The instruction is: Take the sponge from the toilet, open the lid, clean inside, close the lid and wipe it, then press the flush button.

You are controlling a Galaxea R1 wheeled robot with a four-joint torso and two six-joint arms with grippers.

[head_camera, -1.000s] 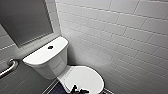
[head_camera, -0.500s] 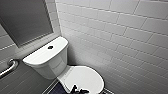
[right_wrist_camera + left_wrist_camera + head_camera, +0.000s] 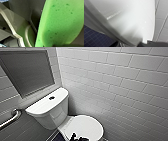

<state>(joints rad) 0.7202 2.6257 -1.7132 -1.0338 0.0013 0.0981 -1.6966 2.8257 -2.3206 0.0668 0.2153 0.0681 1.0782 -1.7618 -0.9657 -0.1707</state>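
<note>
Now that a second has gone by, the head view has shifted slightly: the toilet (image 3: 50, 115) and its shut lid (image 3: 85, 127) sit a little lower in it, with the dark robot part (image 3: 75, 137) still at the lid's near edge.

Nearest of all, the sponge (image 3: 60, 22) sits right up against the right gripper (image 3: 67, 45), which pinches it. It rests on no surface, and behind it are grey parts of the robot's own body. The sponge's ends are cut off, and the gripper itself is barely more than a dark edge.

The left gripper (image 3: 149, 44) shows as a dark mass, but it is spread wide open. Just ahead of it curves the lid's glossy white surface, very close; whether the two touch cannot be told. To one side of that gripper, under the lid's rim, lies dark blue tiled floor (image 3: 92, 38); to the other side, past the lid's edge, are white wall tiles (image 3: 161, 18).

The lid lies down over the bowl and hides the inside. Farther from both grippers, behind the lid, stands the boxy tank (image 3: 47, 112), with the flush button (image 3: 51, 98) in the middle of its top. Farthest off, a grey framed panel (image 3: 25, 70) hangs on the wall above the tank, and a grab bar (image 3: 11, 117) beside the tank is cut off by the picture's edge. Which arm the dark robot part belongs to is unclear.
</note>
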